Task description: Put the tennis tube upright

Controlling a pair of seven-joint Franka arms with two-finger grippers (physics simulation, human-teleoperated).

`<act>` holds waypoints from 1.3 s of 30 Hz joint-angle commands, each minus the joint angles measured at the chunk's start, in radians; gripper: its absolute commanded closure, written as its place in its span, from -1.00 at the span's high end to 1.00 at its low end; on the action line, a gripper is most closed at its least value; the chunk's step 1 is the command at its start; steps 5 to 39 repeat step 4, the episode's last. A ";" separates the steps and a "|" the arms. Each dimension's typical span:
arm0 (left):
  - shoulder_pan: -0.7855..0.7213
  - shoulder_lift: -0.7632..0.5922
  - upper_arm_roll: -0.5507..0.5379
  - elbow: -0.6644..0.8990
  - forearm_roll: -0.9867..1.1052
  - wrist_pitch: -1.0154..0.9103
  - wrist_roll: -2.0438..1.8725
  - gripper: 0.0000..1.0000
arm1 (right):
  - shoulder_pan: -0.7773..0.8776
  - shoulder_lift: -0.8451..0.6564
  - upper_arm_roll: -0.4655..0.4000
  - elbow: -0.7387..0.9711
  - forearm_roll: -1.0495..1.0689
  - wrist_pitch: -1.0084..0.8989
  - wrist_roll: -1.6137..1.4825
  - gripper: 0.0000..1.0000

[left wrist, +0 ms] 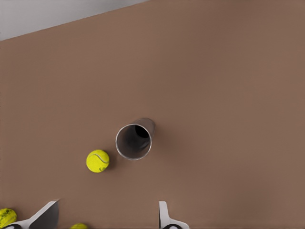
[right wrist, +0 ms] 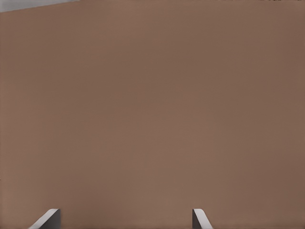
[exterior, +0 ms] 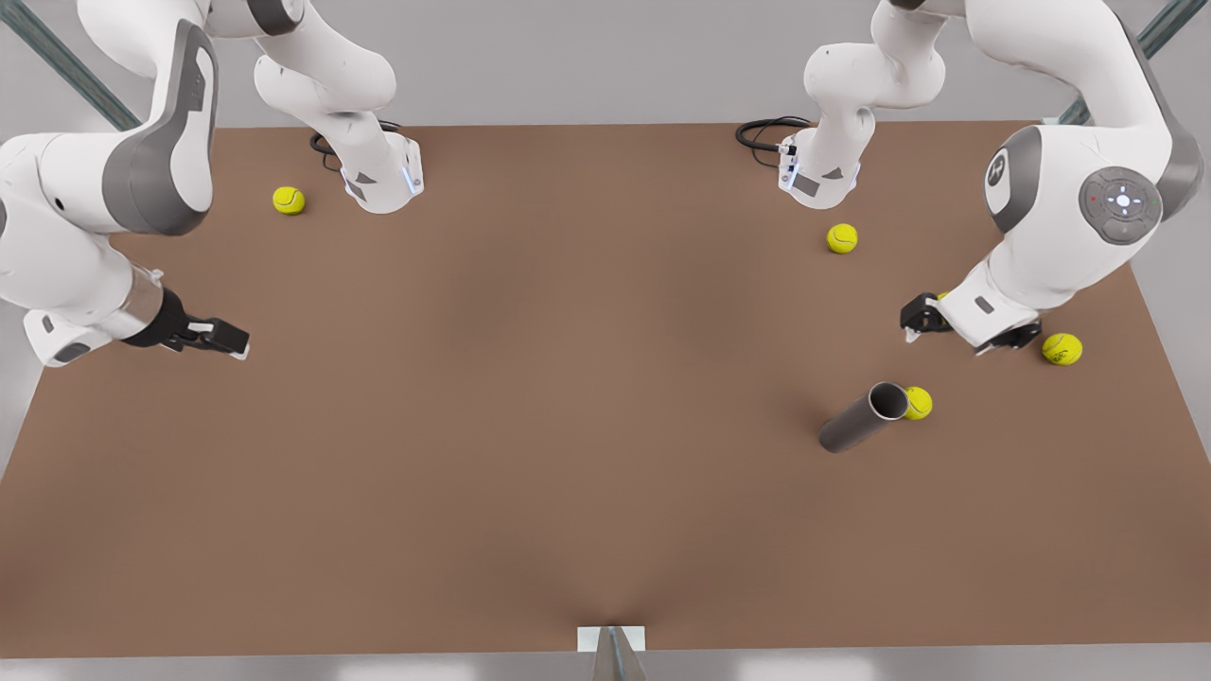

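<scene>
While the tennis tube (exterior: 863, 417) stands upright on the bench (exterior: 530, 454), a ball (exterior: 917, 403) beside it, the left tool (exterior: 960, 326) hovers near, spread and empty, and the right tool (exterior: 219, 336) waits well apart, likewise spread and empty.

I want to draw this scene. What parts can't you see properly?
- Tube inside: dark past the rim in the left wrist view, so any contents cannot be told.
- Ball by the tube: partly covered by the rim in the front view.
- Left pincer: the arm partly covers its fingers in the front view.
- Right pincer: cut by the picture's edge in its wrist view.
</scene>
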 commanded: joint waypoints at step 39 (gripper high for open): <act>0.002 0.001 0.000 -0.010 0.025 0.000 -0.001 1.00 | -0.001 0.000 0.001 0.000 -0.002 0.000 0.000 1.00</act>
